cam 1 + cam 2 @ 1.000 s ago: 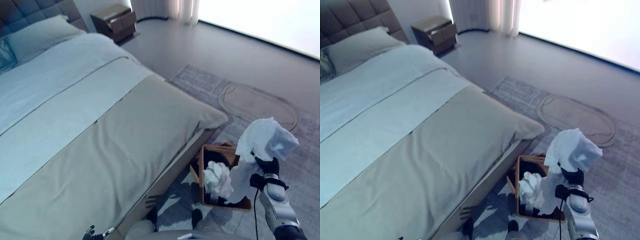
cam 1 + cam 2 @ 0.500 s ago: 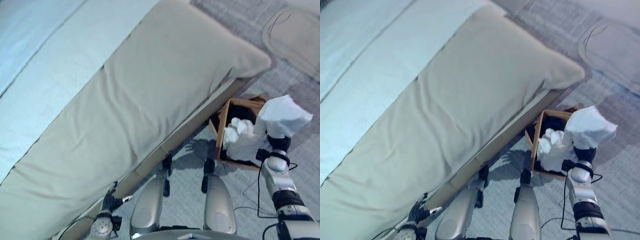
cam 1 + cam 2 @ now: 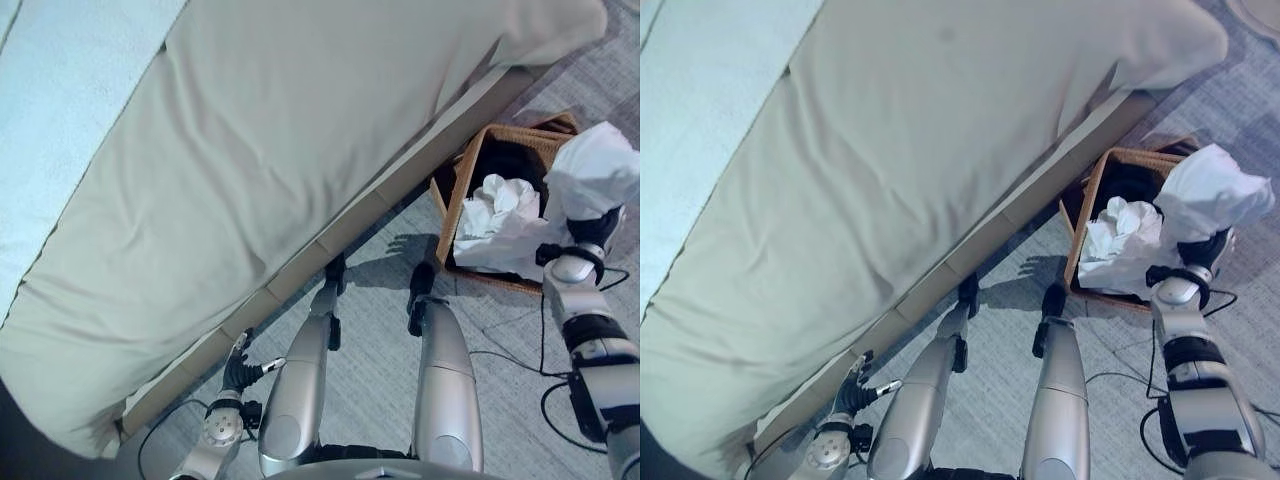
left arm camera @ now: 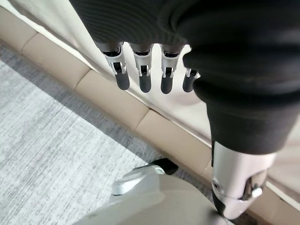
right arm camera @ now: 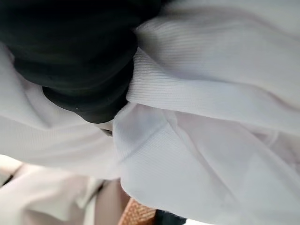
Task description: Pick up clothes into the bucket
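Observation:
A brown wicker basket (image 3: 462,195) stands on the rug beside the bed's corner, with crumpled white clothes (image 3: 500,215) inside. My right hand (image 3: 592,232) is raised at the basket's right side, and a white garment (image 3: 598,170) is bunched over it and trails down into the basket. In the right wrist view the white garment (image 5: 197,140) wraps round the dark cover of my right hand (image 5: 79,61) and hides what lies past it. My left hand (image 3: 240,370) hangs low by the bed base, its fingers (image 4: 140,70) straight and holding nothing.
The bed (image 3: 250,150) with its beige cover takes up the left and the top. Its padded base (image 4: 108,103) runs along the grey rug (image 4: 47,154). The basket stands close against the bed's corner.
The camera has swung down, so the whole picture has shifted. My right hand with the white garment stays at the basket's right side. My left hand now shows by the bed base.

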Motion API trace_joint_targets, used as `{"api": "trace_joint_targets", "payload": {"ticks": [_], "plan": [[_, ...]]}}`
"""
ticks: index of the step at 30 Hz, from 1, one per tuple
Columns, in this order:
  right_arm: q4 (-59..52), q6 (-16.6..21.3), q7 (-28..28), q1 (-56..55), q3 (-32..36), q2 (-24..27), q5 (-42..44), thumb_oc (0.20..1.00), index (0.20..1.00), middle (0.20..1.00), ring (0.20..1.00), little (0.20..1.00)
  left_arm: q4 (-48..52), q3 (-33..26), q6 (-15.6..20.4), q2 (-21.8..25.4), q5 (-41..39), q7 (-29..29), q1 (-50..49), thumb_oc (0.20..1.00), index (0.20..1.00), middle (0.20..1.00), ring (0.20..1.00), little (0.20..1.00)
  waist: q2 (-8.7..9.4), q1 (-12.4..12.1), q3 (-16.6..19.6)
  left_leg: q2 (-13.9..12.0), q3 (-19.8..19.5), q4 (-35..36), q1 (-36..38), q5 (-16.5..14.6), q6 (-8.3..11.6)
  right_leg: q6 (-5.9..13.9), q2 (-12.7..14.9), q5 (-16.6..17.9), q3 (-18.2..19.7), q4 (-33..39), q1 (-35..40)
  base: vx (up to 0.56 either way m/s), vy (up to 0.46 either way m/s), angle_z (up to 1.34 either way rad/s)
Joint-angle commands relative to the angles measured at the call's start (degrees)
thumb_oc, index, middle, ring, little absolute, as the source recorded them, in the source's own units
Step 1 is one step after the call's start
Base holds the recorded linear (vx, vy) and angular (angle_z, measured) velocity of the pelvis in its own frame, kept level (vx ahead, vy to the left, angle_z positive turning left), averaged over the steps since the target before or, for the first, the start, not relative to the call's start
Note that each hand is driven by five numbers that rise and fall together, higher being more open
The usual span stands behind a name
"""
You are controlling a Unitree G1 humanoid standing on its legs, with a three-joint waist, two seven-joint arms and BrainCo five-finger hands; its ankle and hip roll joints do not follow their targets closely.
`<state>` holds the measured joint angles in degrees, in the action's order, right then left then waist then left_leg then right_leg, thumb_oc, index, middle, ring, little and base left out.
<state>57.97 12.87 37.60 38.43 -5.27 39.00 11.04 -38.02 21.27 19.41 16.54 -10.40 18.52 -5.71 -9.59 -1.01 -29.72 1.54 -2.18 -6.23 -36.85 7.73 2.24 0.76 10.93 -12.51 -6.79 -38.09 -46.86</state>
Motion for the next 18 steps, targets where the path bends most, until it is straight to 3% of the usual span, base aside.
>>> {"api": "trace_joint_targets", "payload": {"ticks": [1, 3, 5, 6, 7, 18], "plan": [[3.54, 0.16, 2.48, 4.62, -3.49, 7.94, -1.93, 0.200, 0.200, 0.200, 0.200, 0.200, -0.25, 4.29, 0.36, -0.37, -1.46, 1.50, 2.11, 1.000, 1.000, 1.000, 1.000, 1.000, -2.54, -0.16, -0.08, 1.08, 1.14, -9.66, -0.30, -8.75, 0.26, 3.33, -1.20, 3.77, 0.88, 7.02, 1.78, 0.00, -0.011, -0.03], [5.79, -0.66, 2.49, 7.09, -5.93, 8.70, -3.02, 0.479, 0.479, 0.479, 0.479, 0.479, 0.54, 5.06, 0.62, -0.25, -2.02, 1.92, 2.82, 1.000, 1.000, 1.000, 1.000, 1.000, -2.64, -0.44, -0.08, 1.17, 1.32, -10.30, -2.04, -8.87, 0.23, 3.28, -1.34, 3.94, 1.24, 6.49, 0.01, 0.00, -0.010, -0.06], [7.42, -1.46, 2.41, 8.67, -7.91, 9.33, -4.40, 0.586, 0.586, 0.586, 0.586, 0.586, 1.29, 5.64, 0.87, -0.16, -2.86, 2.06, 3.33, 1.000, 1.000, 1.000, 1.000, 1.000, -2.58, -0.64, -0.08, 1.20, 1.42, -10.91, -3.57, -8.88, 0.17, 3.23, -1.48, 4.09, 1.40, 6.14, -1.50, 0.00, -0.004, -0.02], [7.99, -1.75, 2.57, 9.66, -9.06, 9.55, -5.09, 0.881, 0.881, 0.881, 0.881, 0.881, 1.99, 5.71, 1.12, 0.12, -3.05, 2.30, 3.60, 1.000, 1.000, 1.000, 1.000, 1.000, -2.55, -0.74, -0.08, 1.24, 1.44, -11.12, -4.26, -8.90, 0.15, 3.21, -1.50, 4.14, 1.45, 5.90, -2.29, -0.01, -0.040, 0.04], [8.68, -2.54, 1.90, 10.66, -10.91, 9.86, -6.14, 1.000, 1.000, 1.000, 1.000, 1.000, 2.94, 6.10, 1.44, 0.50, -3.87, 2.45, 3.97, 1.000, 1.000, 1.000, 1.000, 1.000, -2.34, -0.94, -0.08, 1.27, 1.41, -11.48, -5.54, -8.86, 0.15, 3.16, -1.47, 4.37, 1.33, 5.78, -3.32, -0.01, -0.035, 0.04], [14.56, -4.74, -1.27, 10.99, -13.99, 7.24, -7.38, 1.000, 1.000, 1.000, 1.000, 1.000, 2.52, 7.60, 1.00, 0.61, -4.19, 2.83, 6.05, 1.000, 1.000, 1.000, 1.000, 1.000, -1.38, -1.15, -0.08, 1.63, 0.47, -10.40, -6.42, -8.08, 0.15, 3.27, -1.51, 5.58, 0.35, 7.65, -3.66, -0.01, -0.014, 0.04]]}}
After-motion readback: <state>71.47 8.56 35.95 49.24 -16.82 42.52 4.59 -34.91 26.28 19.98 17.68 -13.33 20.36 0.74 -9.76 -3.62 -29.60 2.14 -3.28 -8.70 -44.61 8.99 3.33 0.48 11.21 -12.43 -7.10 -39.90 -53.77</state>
